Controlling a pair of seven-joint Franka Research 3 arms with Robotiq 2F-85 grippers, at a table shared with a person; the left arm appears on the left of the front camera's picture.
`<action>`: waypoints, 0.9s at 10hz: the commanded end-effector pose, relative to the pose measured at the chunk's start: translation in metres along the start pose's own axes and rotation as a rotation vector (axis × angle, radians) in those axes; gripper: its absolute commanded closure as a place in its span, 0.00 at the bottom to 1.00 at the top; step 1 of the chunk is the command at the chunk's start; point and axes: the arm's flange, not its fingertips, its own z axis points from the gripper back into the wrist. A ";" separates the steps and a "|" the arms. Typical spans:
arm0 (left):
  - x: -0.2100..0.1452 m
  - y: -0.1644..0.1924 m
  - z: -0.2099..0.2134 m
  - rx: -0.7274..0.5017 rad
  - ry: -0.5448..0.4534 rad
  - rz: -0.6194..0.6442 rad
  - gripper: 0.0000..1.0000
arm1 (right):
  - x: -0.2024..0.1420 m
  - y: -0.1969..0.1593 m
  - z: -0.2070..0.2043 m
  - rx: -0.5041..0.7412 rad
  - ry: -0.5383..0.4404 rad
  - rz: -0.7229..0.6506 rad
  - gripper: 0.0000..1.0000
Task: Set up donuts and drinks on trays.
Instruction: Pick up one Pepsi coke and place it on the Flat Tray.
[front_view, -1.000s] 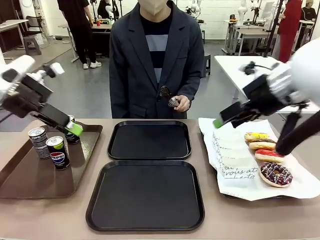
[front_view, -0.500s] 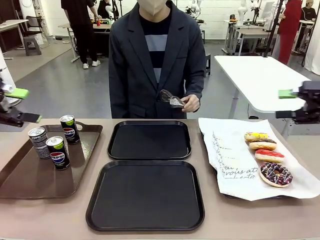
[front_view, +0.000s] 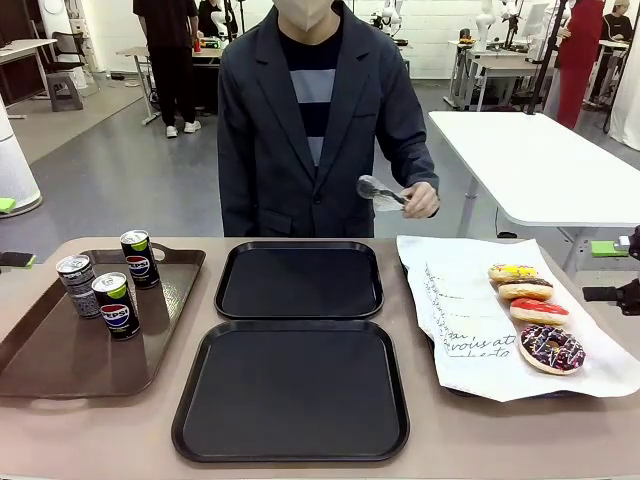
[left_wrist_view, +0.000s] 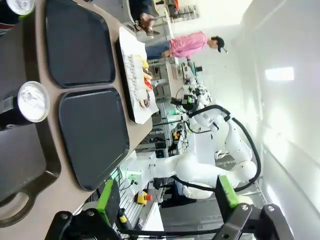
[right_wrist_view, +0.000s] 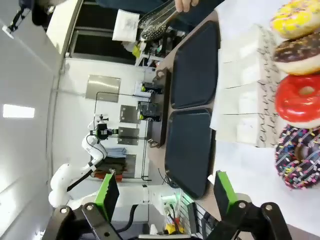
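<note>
Trays first: the near tray (front_view: 290, 390) lies mid-surface (front_view: 100, 430), with the far tray (front_view: 300, 280) just beyond it. To your left, three cans (front_view: 117, 305) stand upright on a brown tray (front_view: 60, 350), the grey patterned one farthest left. To your right, four donuts (front_view: 539, 312) lie in a row on white paper (front_view: 460, 300), the sprinkled one nearest you. Your left end effector (left_wrist_view: 166, 195) has its fingers wide apart, off at the left edge. Your right end effector (right_wrist_view: 165, 192) is spread just as wide, at the right edge beside the donuts. At the far side, a person's hand (front_view: 422, 203) holds tongs (front_view: 378, 192).
</note>
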 end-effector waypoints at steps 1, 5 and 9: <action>-0.008 0.002 0.019 0.003 -0.021 -0.007 0.00 | -0.003 0.009 0.023 0.008 -0.066 0.017 0.00; -0.021 0.013 0.043 0.051 -0.052 0.014 0.00 | -0.017 0.000 0.051 -0.039 -0.132 -0.023 0.00; -0.015 0.008 0.037 0.026 -0.070 0.033 0.00 | -0.013 -0.001 0.055 -0.024 -0.134 -0.022 0.00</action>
